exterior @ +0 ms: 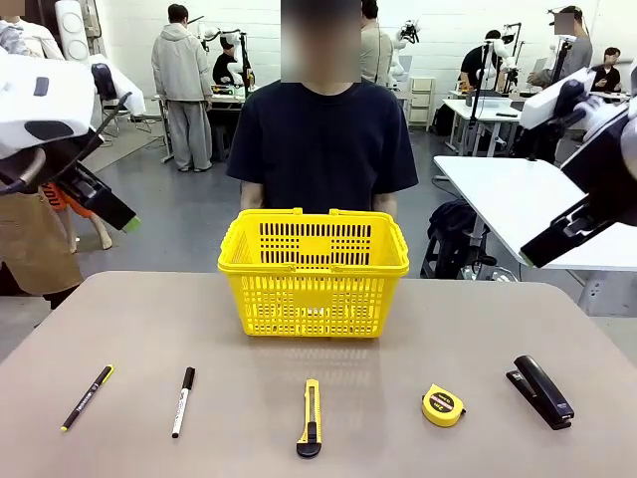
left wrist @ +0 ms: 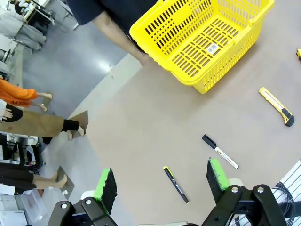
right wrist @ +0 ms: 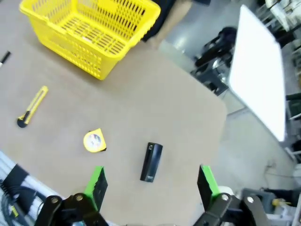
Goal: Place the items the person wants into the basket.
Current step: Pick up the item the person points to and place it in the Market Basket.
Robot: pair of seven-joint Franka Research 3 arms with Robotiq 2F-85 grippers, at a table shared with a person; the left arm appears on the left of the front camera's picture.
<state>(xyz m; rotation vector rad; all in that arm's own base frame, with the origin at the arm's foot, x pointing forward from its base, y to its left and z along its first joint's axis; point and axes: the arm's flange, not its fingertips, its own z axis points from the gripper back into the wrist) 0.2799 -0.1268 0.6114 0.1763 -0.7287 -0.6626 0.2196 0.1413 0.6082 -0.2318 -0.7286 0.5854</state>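
Marker (right wrist: 4,57) on the table

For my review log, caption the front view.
Pen, marker, knife, tape measure, stapler lie before the yellow basket; left gripper and right gripper hover open.

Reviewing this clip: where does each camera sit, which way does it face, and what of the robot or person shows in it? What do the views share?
Front view: between the arms, looking across the table at the person behind the basket; left gripper and right gripper raised at the sides.
Left wrist view: high over the table, looking down between its open jaws at pen and marker; the person's forearm shows.
Right wrist view: high up, looking down between its open jaws at stapler and tape measure.
Shared: basket and knife appear in all three.
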